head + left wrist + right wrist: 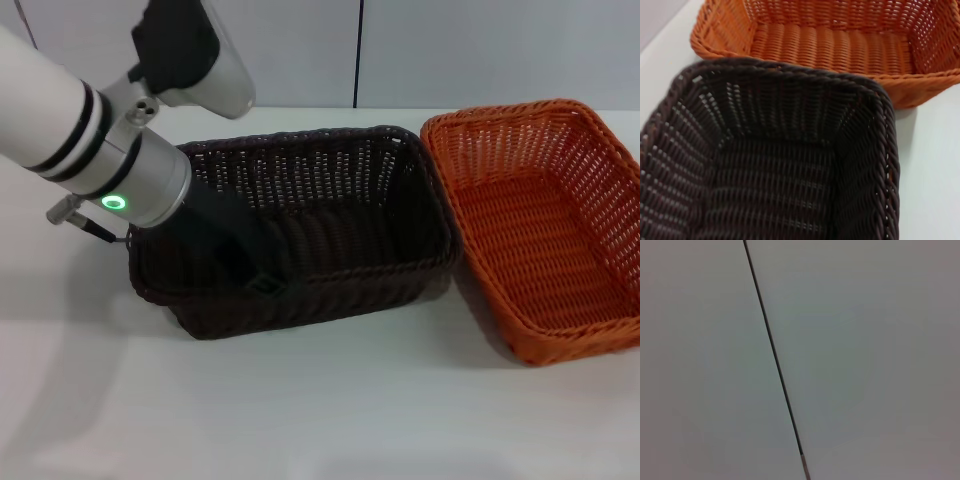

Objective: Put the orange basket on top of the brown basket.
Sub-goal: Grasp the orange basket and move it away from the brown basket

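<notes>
A: White tabletop, pale wall panels behind with a dark vertical seam. Start from the left?

B: Left arm comes in from the upper left, white and silver, green ring light on the wrist. Left gripper reaches down inside the brown basket, near its front wall. Black on near-black, so I can't tell how far the jaws are spread or whether they have hold of anything.

A: Brown basket looks?

B: Rectangular, very dark brown weave, openwork sides, braided rim. Sits left of centre on the table, upright, nothing else in it besides the gripper.

A: And to the right?

B: Orange basket, same shape, bright orange, flared openwork sides, braided rim. Upright on the table just beside the brown one, rims nearly touching at the back corner. Not stacked yet.

A: Left wrist view?

B: Brown basket interior up close, orange basket beyond it, white table alongside.

A: Right arm?

B: Not in the head view. Its wrist camera shows only plain wall with a seam.
</notes>
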`<state>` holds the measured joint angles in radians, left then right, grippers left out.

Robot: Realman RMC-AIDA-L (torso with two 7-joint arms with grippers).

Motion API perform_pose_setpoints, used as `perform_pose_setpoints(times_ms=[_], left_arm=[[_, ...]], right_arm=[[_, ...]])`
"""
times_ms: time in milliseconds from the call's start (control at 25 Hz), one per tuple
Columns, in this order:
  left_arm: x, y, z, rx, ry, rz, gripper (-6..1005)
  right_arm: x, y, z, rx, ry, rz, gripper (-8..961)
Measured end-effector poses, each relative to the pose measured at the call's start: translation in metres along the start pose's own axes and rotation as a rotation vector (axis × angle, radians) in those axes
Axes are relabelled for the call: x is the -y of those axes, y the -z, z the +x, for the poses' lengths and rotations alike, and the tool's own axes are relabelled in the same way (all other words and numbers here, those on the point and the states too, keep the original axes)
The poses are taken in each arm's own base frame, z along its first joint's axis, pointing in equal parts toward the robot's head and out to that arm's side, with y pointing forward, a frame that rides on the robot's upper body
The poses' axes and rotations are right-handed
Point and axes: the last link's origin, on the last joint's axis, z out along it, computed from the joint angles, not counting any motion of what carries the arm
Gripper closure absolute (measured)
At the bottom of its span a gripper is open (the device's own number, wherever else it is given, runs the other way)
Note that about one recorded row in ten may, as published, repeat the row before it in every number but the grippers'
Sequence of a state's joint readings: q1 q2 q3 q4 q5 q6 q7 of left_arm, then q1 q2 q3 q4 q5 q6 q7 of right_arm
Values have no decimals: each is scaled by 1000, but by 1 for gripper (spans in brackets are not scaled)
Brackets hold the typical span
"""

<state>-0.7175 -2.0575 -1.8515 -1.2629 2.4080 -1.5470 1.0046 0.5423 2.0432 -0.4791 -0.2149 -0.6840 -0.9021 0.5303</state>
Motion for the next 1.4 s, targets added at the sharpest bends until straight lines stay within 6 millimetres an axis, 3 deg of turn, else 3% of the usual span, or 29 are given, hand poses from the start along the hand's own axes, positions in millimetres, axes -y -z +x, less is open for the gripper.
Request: perform_pose_setpoints(times_ms=[280, 480, 720, 840, 1200, 1400], left_arm=[[6, 13, 1, -71, 2, 50, 435], [14, 14, 2, -121, -6, 79, 316], [22, 7, 6, -130, -22, 93, 184], [25, -2, 9, -115, -34, 76, 130], [29, -18, 14, -40, -57, 40, 132], [30, -23, 18, -12, -75, 40, 133]], right_arm=[[6, 9, -16, -79, -131, -203, 237], [21, 28, -59, -257, -306, -387, 237], [36, 48, -113, -594, -376, -479, 237], [35, 52, -124, -765, -348, -512, 237], [22, 48, -110, -1125, -202, -496, 236], [17, 50, -100, -1220, -184, -502, 236]])
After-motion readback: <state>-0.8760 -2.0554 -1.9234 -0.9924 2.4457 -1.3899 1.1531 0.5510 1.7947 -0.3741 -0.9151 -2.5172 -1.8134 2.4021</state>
